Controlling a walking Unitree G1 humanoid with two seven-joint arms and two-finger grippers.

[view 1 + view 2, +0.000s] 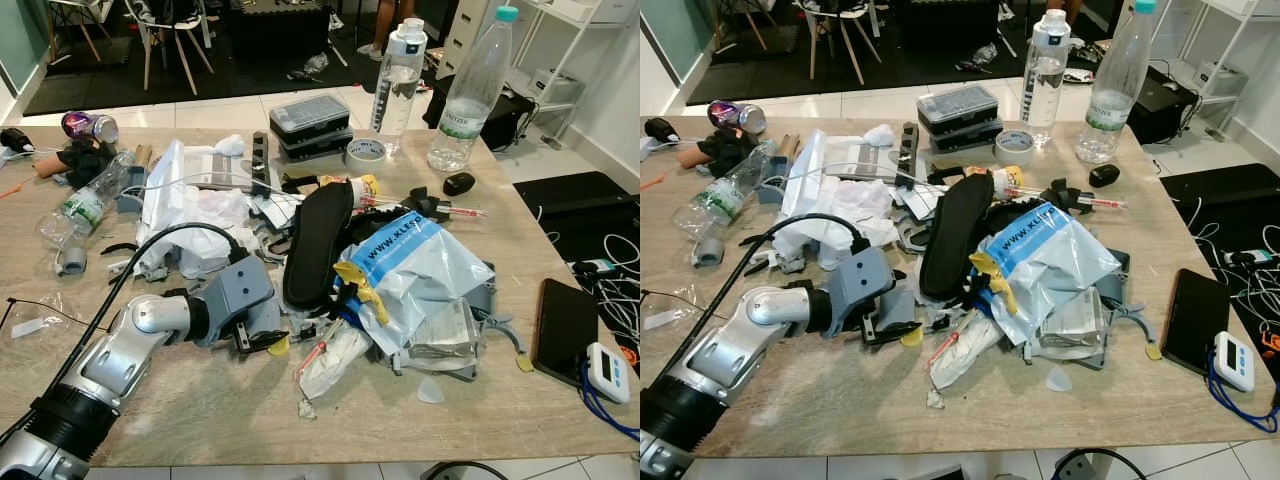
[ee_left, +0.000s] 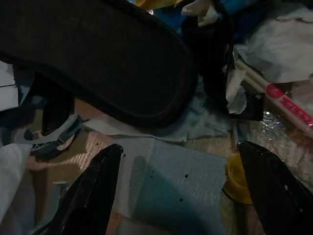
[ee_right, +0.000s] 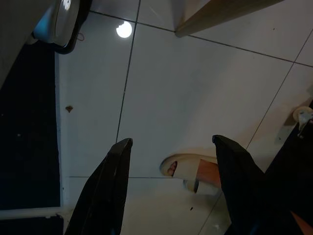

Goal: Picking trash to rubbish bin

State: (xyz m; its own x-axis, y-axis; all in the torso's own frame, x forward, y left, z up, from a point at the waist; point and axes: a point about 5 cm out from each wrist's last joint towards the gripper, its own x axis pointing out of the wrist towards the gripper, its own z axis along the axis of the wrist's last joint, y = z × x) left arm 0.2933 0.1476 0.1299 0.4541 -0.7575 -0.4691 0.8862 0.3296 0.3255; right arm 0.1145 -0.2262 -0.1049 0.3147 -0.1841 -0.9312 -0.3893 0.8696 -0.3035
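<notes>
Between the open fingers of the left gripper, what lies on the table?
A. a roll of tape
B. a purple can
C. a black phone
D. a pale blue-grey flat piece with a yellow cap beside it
D: the left wrist view shows the left gripper open over the pale blue-grey piece, with the yellow cap near one finger.

The blue and white plastic mailer bag (image 1: 420, 262) on the table carries dark lettering on its blue band that seems to begin "WWW.KL", the rest lost in the folds. The labels on the two upright water bottles (image 1: 397, 85) are too small to read.
</notes>
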